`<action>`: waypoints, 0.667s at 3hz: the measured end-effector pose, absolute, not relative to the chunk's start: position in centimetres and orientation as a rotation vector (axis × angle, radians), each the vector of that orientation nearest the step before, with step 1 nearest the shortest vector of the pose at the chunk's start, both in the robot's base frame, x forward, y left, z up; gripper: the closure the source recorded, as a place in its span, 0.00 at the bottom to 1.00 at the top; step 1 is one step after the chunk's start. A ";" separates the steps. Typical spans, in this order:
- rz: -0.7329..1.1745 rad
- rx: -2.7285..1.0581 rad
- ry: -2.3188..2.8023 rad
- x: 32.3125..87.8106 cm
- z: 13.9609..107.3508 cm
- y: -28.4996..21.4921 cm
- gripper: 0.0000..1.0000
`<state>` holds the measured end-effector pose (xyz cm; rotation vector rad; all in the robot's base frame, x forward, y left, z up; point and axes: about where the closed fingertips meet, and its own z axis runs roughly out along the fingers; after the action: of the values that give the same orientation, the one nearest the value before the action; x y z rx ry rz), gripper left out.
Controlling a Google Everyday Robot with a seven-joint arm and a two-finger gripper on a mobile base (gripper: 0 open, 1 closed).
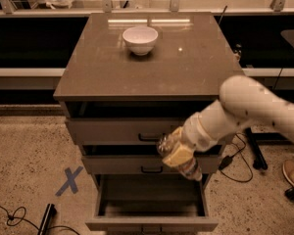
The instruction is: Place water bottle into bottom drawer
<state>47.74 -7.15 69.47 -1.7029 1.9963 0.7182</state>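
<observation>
Where the white arm (245, 111) reaches in from the right, its gripper (179, 153) hangs in front of the middle drawer (117, 164), clamped around the water bottle (165, 144). That bottle lies tilted in the grip, one clear end up and to the left, the other down and to the right, above the right side of the bottom drawer (152, 224). This drawer is pulled well out from under the two above it. On the bench (98, 67) a white bowl (140, 39) stands upright near the back, well apart from the gripper. A blue tape cross (68, 180) marks the speckled floor (24, 151) left of the drawers, and a dark cable (12, 214) curls near the lower left corner.
</observation>
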 end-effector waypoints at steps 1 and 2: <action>0.775 -1.641 1.987 44.8 61.5 -6.1 1.00; 0.727 -1.584 1.971 46.0 60.1 -5.6 1.00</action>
<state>46.04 -5.63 60.05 -1.5836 1.9710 0.7268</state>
